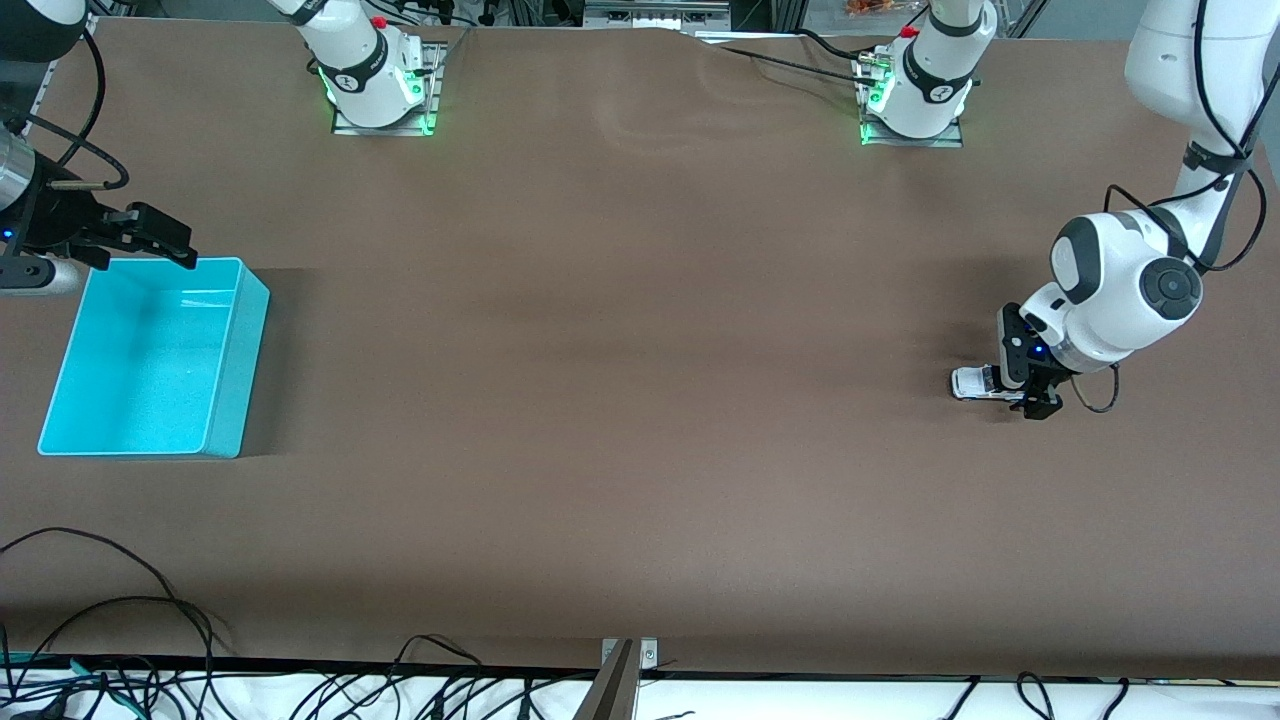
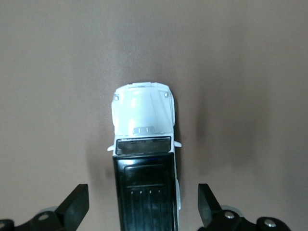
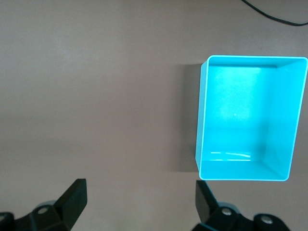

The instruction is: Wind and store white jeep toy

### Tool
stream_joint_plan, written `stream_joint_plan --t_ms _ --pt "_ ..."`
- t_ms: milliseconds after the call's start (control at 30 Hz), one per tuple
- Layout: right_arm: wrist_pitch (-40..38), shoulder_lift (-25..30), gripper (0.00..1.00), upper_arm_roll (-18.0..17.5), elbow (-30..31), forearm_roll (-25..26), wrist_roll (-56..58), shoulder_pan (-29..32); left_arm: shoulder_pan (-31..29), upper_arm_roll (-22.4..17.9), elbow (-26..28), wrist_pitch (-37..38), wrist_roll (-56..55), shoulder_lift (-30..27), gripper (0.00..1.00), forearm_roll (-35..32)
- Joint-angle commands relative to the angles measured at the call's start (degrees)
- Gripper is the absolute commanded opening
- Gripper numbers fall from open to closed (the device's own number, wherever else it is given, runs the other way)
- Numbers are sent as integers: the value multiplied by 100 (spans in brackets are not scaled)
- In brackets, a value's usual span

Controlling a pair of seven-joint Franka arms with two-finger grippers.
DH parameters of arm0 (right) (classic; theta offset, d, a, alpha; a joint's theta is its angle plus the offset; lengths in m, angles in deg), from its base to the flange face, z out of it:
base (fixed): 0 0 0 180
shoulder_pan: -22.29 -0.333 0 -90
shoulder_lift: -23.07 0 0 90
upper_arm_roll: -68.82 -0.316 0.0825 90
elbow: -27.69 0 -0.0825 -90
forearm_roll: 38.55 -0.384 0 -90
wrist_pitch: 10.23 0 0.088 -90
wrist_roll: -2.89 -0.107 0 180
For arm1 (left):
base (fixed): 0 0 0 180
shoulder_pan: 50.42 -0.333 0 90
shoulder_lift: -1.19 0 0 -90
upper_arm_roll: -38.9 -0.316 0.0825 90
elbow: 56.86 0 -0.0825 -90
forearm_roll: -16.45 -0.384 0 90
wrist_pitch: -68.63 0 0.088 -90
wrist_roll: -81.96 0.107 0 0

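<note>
Left gripper (image 1: 1030,392) low, fingers spread wide astride white jeep toy (image 1: 975,383), gripping nothing; right gripper (image 1: 160,240) waits wide open over turquoise bin (image 1: 225,390).

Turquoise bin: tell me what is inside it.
Nothing shows inside the turquoise bin: the right wrist view sees its bare floor and walls. In the front view the right tool, open, hangs over its rim and covers one corner.
</note>
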State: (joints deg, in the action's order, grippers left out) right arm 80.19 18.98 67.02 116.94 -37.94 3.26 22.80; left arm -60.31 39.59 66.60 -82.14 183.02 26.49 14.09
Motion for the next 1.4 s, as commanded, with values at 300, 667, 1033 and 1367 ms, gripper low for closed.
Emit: stream_joint_plan --t_ms 300,667,1033,1367 --pt "28 92 100 -4 102 -105 77 37 -57 97 -5 30 152 -34 96 -98" --pt "28 92 100 -4 102 -105 77 46 -65 106 30 38 169 -51 42 -98" --pt "28 92 100 -4 102 -105 77 46 -65 97 21 109 169 -43 0 -98" --pt "28 92 100 -4 102 -105 77 46 -65 89 -23 293 178 54 0 -107"
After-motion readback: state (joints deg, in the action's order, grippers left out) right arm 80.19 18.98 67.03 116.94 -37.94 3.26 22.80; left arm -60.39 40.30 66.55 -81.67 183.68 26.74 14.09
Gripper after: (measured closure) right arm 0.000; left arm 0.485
